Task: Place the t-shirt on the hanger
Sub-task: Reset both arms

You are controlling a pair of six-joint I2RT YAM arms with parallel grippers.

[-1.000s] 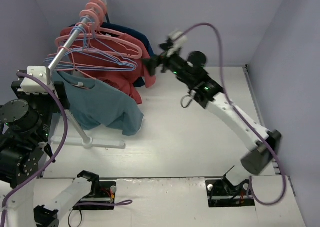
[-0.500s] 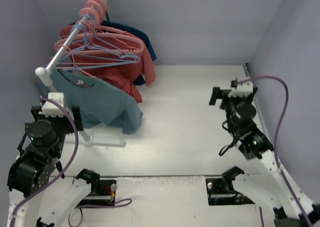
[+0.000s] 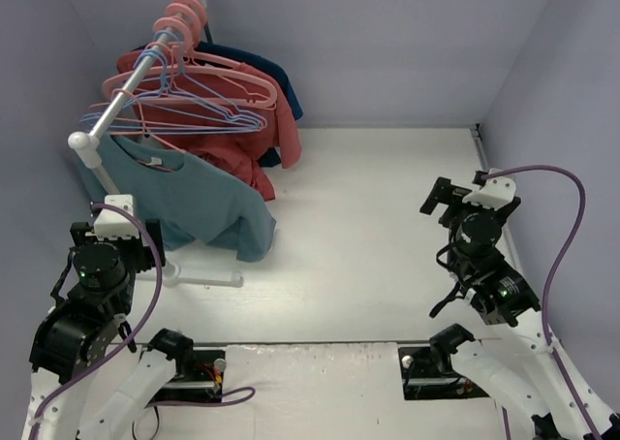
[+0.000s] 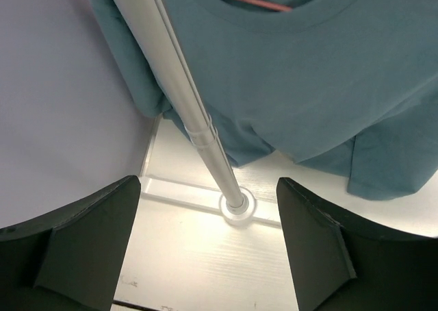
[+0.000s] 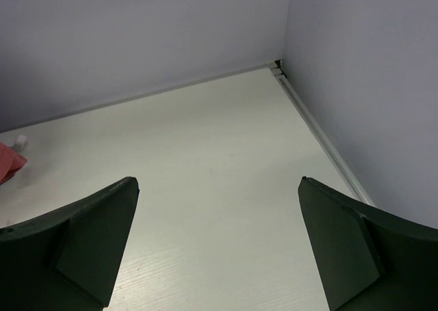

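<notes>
The teal t-shirt (image 3: 199, 203) hangs on the rack's near end, its hem reaching down to the table. In the left wrist view the t-shirt (image 4: 315, 85) fills the top, and the thin pink hanger (image 4: 250, 1) shows inside its collar. My left gripper (image 3: 114, 236) is in front of the shirt at the rack's near end, and in its own view the left gripper (image 4: 209, 188) is open and holds nothing. My right gripper (image 3: 455, 190) is far off on the right side. Seen from the wrist, the right gripper (image 5: 217, 182) is open over bare table.
The rack's metal pole (image 4: 195, 119) stands in a white base (image 4: 236, 208) right in front of the left fingers. On the rail (image 3: 131, 96) hang a coral-red shirt (image 3: 266, 130), a dark navy garment (image 3: 281, 77), lavender-blue hangers (image 3: 199, 115) and salmon-pink hangers (image 3: 228, 77). Walls close in on three sides.
Both arms have pulled back toward the near edge. The right gripper left the rack and came down on the right side. The left gripper dropped lower in front of the hanging t-shirt.
</notes>
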